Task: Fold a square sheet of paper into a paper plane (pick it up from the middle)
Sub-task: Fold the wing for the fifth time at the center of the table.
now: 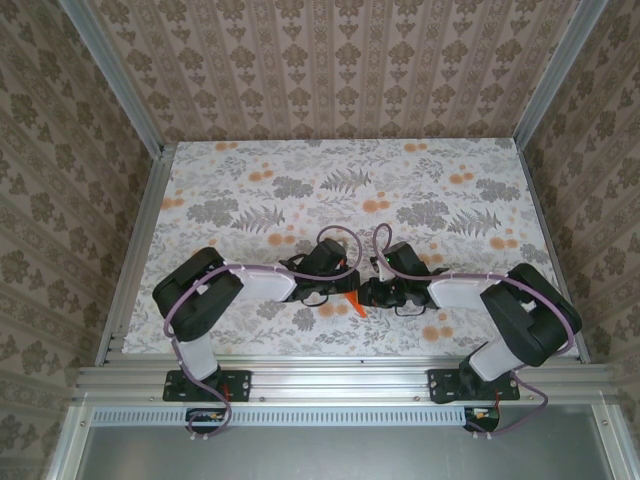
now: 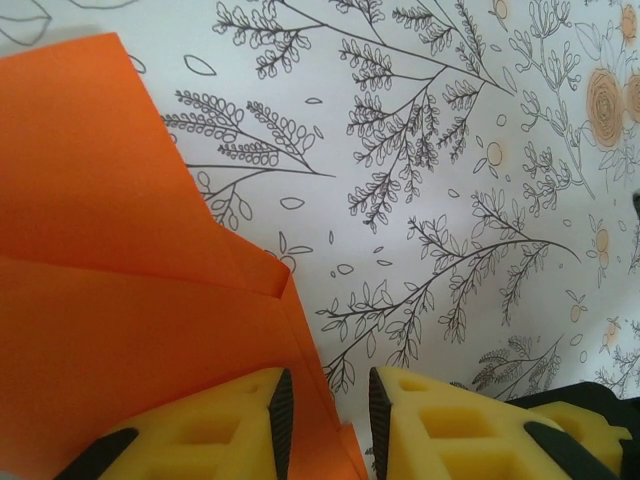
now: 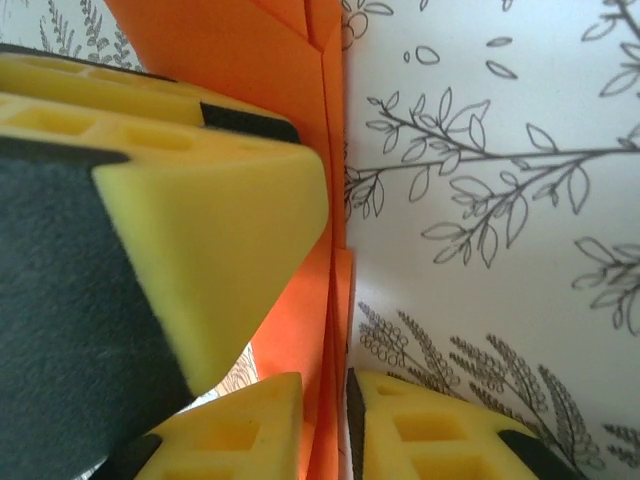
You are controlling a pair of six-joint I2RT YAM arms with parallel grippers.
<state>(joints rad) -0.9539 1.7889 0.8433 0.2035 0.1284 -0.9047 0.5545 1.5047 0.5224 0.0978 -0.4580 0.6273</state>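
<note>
One creased square sheet of paper (image 1: pixel 355 303) is sitting toward six o'clock over the flowered table (image 1: pixel 300 200). The right gripper (image 3: pixel 325 385) is part open around its folded edge. The left gripper (image 2: pixel 328 385) is straddling its edge, and I cannot tell whether it is gripping.

From my station I read a table top (image 1: pixel 300 200) covered in white sheeting printed with grey ferns and pale orange flowers. The back wall (image 1: pixel 340 70), left wall (image 1: pixel 50 200) and right wall (image 1: pixel 600 180) carry beige damask wallpaper. Aluminium posts (image 1: pixel 110 70) stand at the rear corners. An aluminium rail (image 1: pixel 340 378) spans the near edge. Lighting is even.
</note>
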